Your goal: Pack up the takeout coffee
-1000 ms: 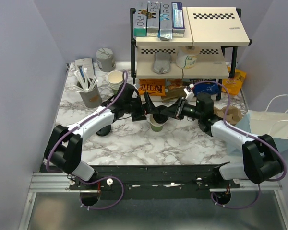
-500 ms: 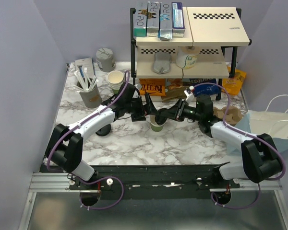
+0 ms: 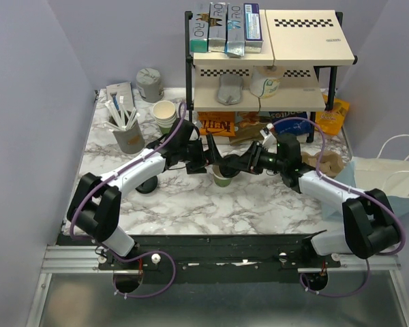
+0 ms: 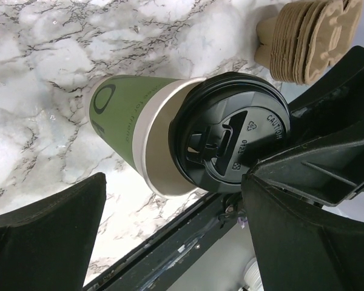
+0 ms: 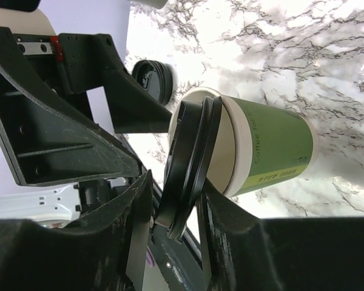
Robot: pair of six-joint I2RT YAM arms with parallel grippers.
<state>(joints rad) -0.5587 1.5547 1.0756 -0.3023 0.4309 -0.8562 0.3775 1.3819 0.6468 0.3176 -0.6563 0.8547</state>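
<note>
The takeout coffee (image 3: 222, 176) stands upright near the centre of the marble bench (image 3: 191, 208), with its black lid (image 4: 230, 139) tilted at the open rim. The left gripper (image 4: 173, 182) has its jaws fully apart, one finger on each side of the cup. The right gripper (image 5: 176, 185) straddles the lid rim with its jaws partly apart; whether they press on the rim cannot be determined.

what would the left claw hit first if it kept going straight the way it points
Most likely the takeout coffee: its black lid sits straight ahead of the left claw, between its open fingers. The right claw is just beyond, though depth is unclear.
</note>
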